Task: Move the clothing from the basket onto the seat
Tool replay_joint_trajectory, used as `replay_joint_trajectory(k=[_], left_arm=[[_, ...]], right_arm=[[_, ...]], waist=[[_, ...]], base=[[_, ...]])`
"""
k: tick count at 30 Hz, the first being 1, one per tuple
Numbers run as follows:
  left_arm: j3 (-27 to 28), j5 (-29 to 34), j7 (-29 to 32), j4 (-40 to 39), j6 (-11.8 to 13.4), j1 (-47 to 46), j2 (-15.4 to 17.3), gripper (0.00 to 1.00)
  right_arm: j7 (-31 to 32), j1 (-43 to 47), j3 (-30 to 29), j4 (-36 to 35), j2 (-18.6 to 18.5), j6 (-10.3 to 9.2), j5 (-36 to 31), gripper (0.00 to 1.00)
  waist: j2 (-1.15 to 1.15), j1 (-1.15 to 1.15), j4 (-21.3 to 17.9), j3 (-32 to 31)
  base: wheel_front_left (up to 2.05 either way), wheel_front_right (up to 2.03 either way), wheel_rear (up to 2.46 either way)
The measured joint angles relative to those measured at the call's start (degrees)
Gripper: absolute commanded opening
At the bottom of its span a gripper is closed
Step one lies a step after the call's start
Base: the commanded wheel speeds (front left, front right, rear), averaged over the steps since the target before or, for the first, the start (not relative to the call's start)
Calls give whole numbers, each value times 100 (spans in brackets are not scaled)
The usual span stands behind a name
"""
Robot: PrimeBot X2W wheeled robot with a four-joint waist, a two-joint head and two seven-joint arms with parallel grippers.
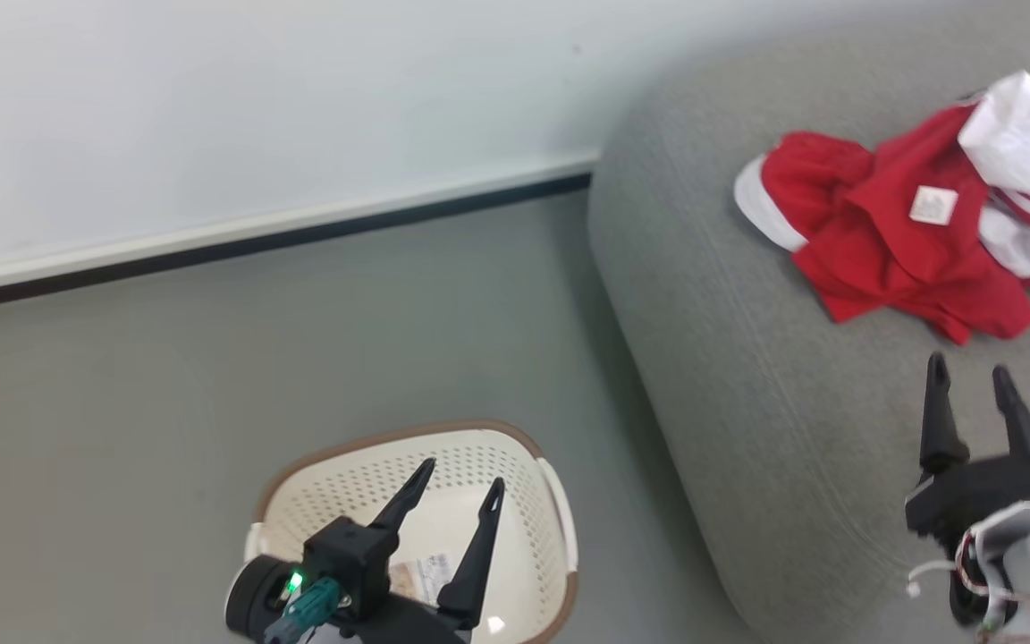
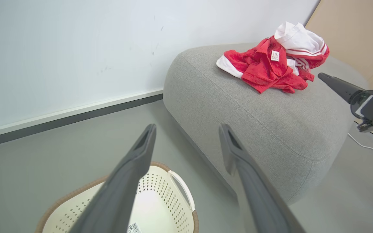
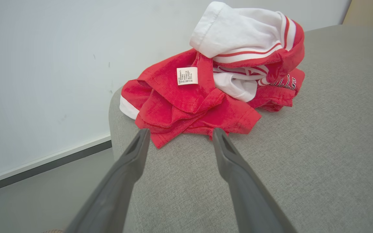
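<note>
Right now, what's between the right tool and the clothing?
Only bare seat fabric lies between the open right tool and the clothing. The right wrist view shows it best, and the head view agrees.

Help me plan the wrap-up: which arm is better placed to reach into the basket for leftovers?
Left. The left gripper hangs open directly over the basket; the right gripper is open above the seat, near the clothing. The basket's visible floor holds just a label.
</note>
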Motion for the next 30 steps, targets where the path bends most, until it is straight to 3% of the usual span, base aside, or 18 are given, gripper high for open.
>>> replay_joint_trajectory(k=[6,18,30], left_arm=[[190,12,-192,325,57,282,-38,100],[738,187,-536,649,145,798,200,100],[1358,205,-867,760,147,1159,303,100]], right_arm=[[1,641,62,-456,90,-54,-107,100],[0,1477,441,-1315,286,-160,-598,100],[0,1922,709,-1857,475,-279,-865,100]], waist=[[0,0,416,-347],[0,1,1160,-1023],[0,1,1359,-1395]], base=[[0,0,0],[0,0,0],[0,0,0]])
